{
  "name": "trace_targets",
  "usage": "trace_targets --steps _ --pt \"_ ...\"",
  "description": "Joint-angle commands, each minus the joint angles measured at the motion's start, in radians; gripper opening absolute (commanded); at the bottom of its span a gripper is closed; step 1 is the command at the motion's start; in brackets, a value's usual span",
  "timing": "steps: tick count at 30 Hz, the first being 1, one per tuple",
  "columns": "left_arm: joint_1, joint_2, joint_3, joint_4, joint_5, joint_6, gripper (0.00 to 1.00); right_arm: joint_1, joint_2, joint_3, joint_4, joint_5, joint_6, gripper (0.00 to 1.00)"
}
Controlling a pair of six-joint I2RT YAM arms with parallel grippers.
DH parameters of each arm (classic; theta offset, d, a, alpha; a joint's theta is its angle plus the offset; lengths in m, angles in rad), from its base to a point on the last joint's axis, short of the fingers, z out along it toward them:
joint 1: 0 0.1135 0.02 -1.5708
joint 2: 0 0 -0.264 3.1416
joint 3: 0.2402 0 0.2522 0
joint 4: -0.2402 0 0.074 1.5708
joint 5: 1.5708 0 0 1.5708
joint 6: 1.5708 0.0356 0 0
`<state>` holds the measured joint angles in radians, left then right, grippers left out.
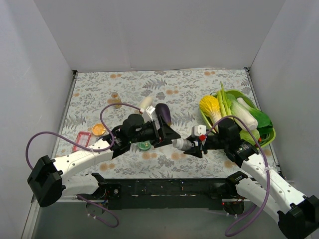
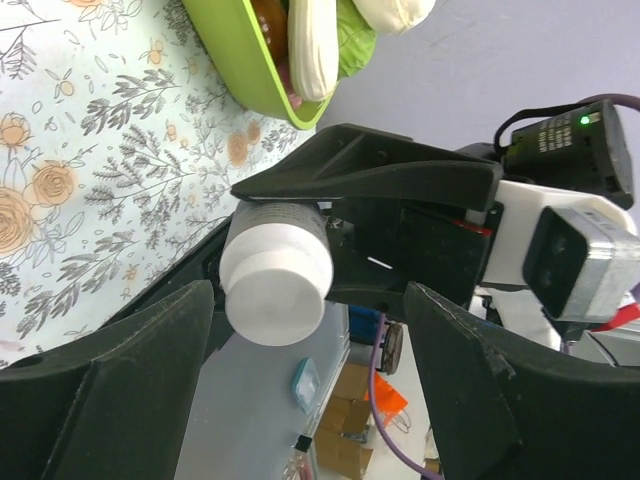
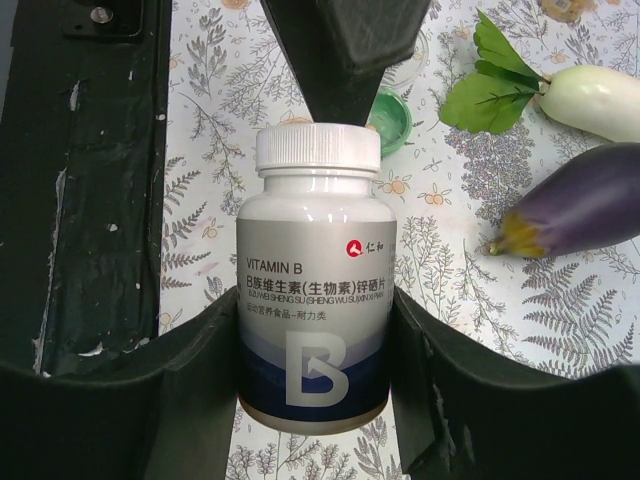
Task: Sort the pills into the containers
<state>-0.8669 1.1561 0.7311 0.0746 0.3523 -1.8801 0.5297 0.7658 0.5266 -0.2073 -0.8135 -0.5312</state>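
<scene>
Early stage, by my read: no sorting has started. The right gripper (image 1: 192, 145) is pinching the vitamin bottle (image 3: 312, 290) by its body and holds it lying sideways above the desk (image 1: 99, 89), lower centre of the top view. The white cap (image 3: 318, 150) is still on and points toward the left arm. The left gripper (image 1: 169, 134) is spread. In its own wrist view the fingers sit either side of the cap without clamping it, and one finger tip is just beside the cap rim in the right wrist view. It looks lined up to take the cap off, which is a guess from the pose. The green dish (image 1: 144, 145) sits under the left arm, left of the bottle. The orange dish (image 1: 98, 129) is further left, well apart from the bottle. I also make out a red rectangular dish beside the orange one. No loose pills are visible anywhere, and the dish contents are too small to tell. Left to do: uncap, tip pills out, then all the sorting. The tray (image 1: 269, 137) at right and the eggplant (image 1: 163, 113) at centre are not involved.
</scene>
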Motion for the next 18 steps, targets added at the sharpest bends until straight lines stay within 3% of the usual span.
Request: trace_targets --steps 1,7,17,18 --pt "-0.001 -0.001 0.019 -0.055 0.002 0.062 0.77 0.006 -0.006 0.055 0.032 -0.016 -0.010 0.01" --pt "-0.001 0.001 0.013 -0.038 0.040 0.102 0.77 0.006 -0.006 0.053 0.043 -0.023 -0.004 0.01" --pt "-0.003 0.080 0.019 0.048 0.125 0.096 0.52 0.007 0.000 0.049 0.057 -0.027 0.011 0.01" --pt "-0.003 0.086 0.021 0.050 0.131 0.099 0.43 0.007 -0.003 0.047 0.057 -0.029 0.011 0.01"
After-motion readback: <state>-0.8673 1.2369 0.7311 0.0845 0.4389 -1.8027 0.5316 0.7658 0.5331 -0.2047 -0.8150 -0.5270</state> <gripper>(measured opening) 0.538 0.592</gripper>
